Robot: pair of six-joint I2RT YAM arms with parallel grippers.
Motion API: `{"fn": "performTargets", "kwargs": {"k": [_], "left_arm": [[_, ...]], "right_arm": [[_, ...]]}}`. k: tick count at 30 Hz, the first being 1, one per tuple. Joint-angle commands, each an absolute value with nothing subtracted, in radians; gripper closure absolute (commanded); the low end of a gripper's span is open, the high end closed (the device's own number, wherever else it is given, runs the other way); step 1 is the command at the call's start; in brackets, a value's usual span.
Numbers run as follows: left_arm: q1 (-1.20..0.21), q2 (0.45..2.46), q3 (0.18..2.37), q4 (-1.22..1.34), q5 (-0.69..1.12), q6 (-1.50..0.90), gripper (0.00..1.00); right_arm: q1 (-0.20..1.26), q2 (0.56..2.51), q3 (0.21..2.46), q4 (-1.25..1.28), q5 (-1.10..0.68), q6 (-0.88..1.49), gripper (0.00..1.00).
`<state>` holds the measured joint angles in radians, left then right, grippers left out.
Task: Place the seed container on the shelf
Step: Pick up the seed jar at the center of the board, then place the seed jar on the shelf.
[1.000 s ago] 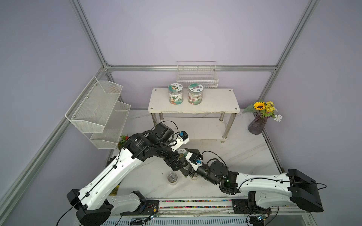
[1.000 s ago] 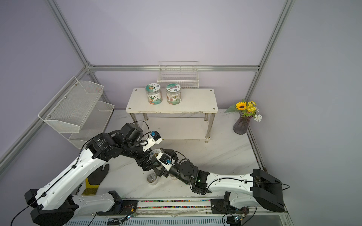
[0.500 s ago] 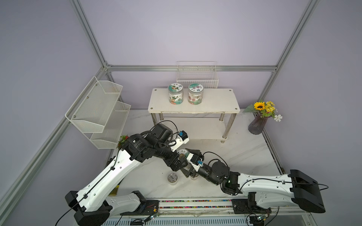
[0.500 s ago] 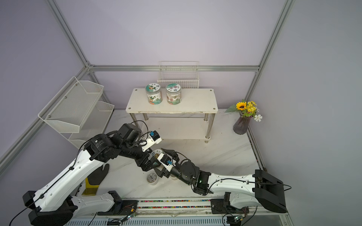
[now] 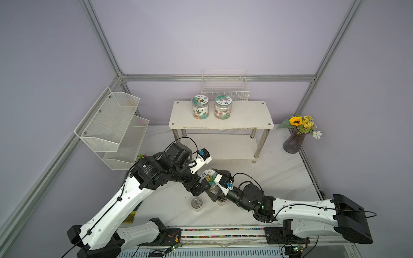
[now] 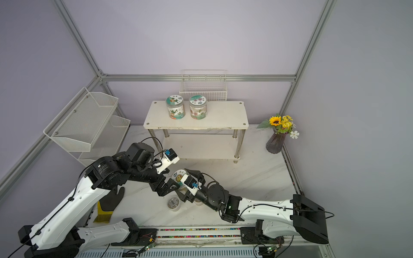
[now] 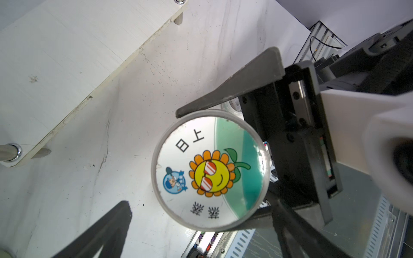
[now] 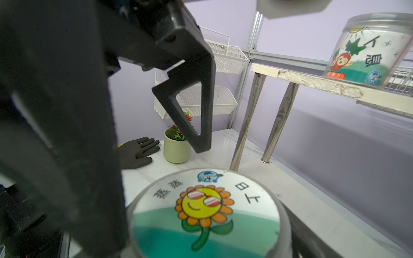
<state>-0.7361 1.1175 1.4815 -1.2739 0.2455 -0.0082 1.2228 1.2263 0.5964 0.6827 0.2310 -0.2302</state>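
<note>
Right gripper (image 5: 212, 182) clamped on seed container (image 5: 207, 177), near the lower front edge of the shelf (image 5: 244, 117), left gripper (image 5: 201, 188) spread wide beside it, two jars (image 5: 200, 110) on shelf top's left half

Glossy clear-plastic seed container (image 7: 210, 169), matt white shelf (image 5: 245, 118) board on shiny chrome legs (image 5: 260, 145).
</note>
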Motion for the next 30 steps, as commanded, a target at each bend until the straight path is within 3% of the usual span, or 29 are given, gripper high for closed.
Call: {"fn": "performTargets", "kwargs": {"k": [1,15,30], "left_arm": [[-0.731,1.081,1.527,-1.263,0.209,-0.024,0.0],[-0.719,0.971,1.544,-1.181,0.063,-0.049,0.01],[-0.719,0.868,1.413,-1.01,-0.253,-0.151,0.0]], "right_arm": [[1.213,1.197,0.586,0.701,0.24,-0.232,0.46],[1.209,1.133,0.565,0.66,0.253,-0.207,0.46],[1.209,0.984,0.584,0.49,0.366,-0.103,0.48]]}}
